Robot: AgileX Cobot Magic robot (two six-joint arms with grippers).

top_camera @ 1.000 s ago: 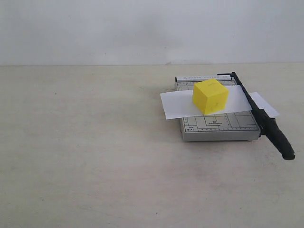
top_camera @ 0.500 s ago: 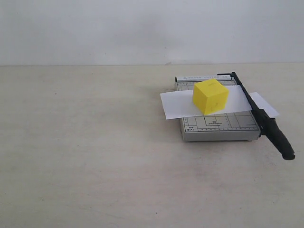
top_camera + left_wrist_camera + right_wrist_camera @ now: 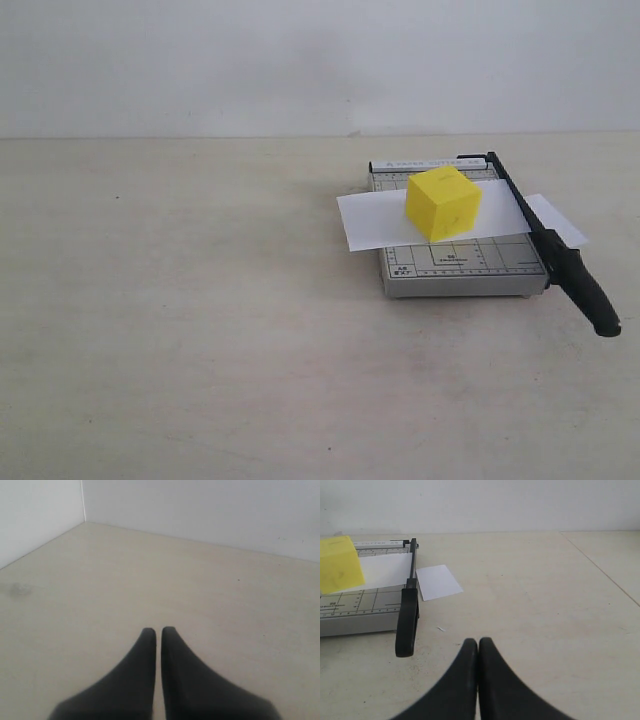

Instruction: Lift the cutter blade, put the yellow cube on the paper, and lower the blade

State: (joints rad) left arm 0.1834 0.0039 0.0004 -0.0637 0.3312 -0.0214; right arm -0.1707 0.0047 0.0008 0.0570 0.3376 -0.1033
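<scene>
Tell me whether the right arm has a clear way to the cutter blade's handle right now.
Probably yes. In the right wrist view the handle of the cutter blade lies lowered, not far from the right gripper, with only bare table between them. The gripper is shut, so it would need to open first.

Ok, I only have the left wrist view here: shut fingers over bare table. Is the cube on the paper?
Observer: Yes. The exterior view shows the cube sitting on the paper, which lies across the base.
Operator: And the blade?
Observer: The blade is down, lying along the base's edge, over the paper.
Operator: Is the right arm on it?
Observer: No. The right fingers are shut on nothing, apart from the blade's handle.
</scene>
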